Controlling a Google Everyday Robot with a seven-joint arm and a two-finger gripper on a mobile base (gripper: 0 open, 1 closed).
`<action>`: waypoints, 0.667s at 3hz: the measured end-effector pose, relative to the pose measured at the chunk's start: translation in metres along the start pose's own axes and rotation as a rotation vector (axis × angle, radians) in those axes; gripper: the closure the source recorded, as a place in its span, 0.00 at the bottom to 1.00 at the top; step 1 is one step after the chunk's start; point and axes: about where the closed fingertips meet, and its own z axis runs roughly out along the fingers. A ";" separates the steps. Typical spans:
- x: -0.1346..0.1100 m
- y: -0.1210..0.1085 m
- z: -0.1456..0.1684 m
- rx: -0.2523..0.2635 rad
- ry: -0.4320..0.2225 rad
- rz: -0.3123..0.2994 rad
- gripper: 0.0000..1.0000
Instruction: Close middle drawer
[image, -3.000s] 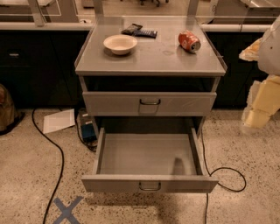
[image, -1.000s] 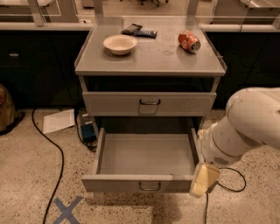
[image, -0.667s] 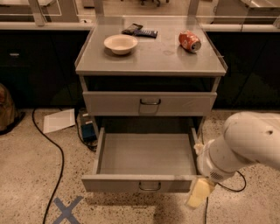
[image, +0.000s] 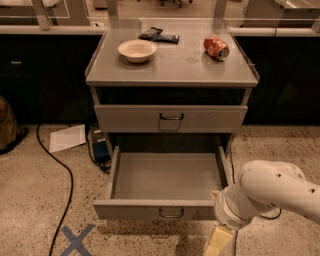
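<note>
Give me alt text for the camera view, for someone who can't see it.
The middle drawer stands pulled out of a grey cabinet, and the robot's gripper hangs low by its front right corner. The drawer above is shut; a bowl and a red can sit on the cabinet top.

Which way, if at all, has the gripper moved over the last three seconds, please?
Yes: the gripper has come from the picture's right edge, down and leftward, to below the front corner of the middle drawer.

Single high, close frontal view angled down on the cabinet (image: 172, 67), jaws at lower-right edge.
</note>
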 end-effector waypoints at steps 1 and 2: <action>0.000 0.000 0.000 0.000 0.000 0.000 0.00; 0.007 0.003 0.019 -0.016 0.015 0.003 0.00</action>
